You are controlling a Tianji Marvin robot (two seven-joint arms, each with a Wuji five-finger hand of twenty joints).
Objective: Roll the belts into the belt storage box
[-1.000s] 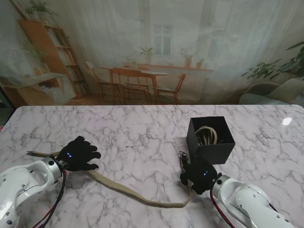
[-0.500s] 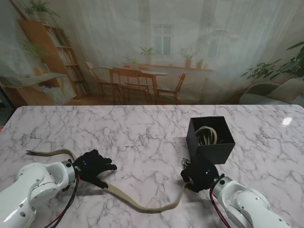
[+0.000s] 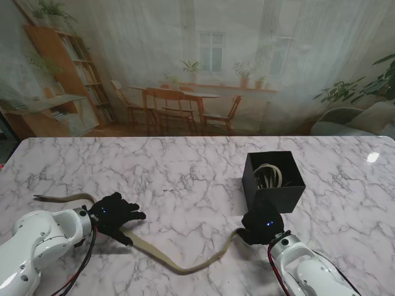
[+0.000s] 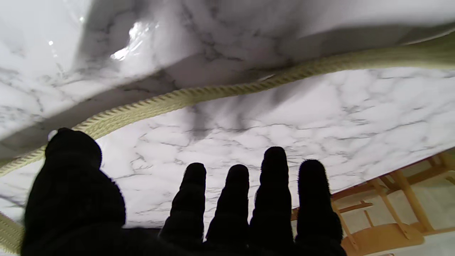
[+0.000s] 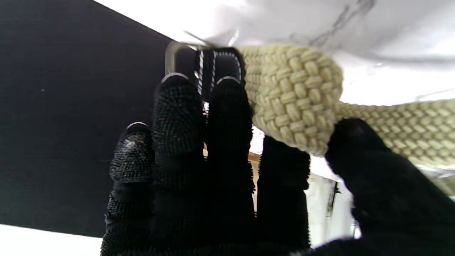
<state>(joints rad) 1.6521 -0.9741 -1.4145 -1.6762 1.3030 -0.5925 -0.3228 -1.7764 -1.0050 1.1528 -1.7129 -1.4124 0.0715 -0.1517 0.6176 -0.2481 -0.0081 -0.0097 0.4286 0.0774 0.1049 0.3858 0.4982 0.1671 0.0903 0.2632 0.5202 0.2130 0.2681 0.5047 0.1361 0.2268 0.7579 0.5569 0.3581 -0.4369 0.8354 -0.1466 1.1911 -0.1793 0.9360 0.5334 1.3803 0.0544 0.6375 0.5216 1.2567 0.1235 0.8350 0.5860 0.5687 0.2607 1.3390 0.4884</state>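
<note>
We look down on a white marble-patterned table [image 3: 185,166] with a long woven beige fabric belt [image 3: 179,266] lying across the part nearest us. The belt runs from a thin tail end at the far left, passes under our left hand [image 3: 112,213], sags in a shallow curve toward us, then rises to our right hand [image 3: 262,227].

Our left hand, in a black knit glove, rests over the belt with its fingers spread and extended; in the left wrist view the fingers [image 4: 231,199] stand straight and apart, and the belt [image 4: 220,94] lies flat on the marble beyond them (we see no finger curled round it, so we read this hand as holding nothing).

Our right hand is closed on the buckle end of the belt. The right wrist view shows the woven strap [image 5: 295,96] folded into a tight first curl, pinched between thumb and fingers [image 5: 199,117], with the dark leather-trimmed buckle piece [image 5: 209,65] just past the fingertips.

The black square belt storage box [image 3: 273,179] stands just beyond the right hand, its dark wall filling one side of the right wrist view [image 5: 71,124]. Inside it sits an already coiled belt [image 3: 268,175] of pale webbing.
</note>
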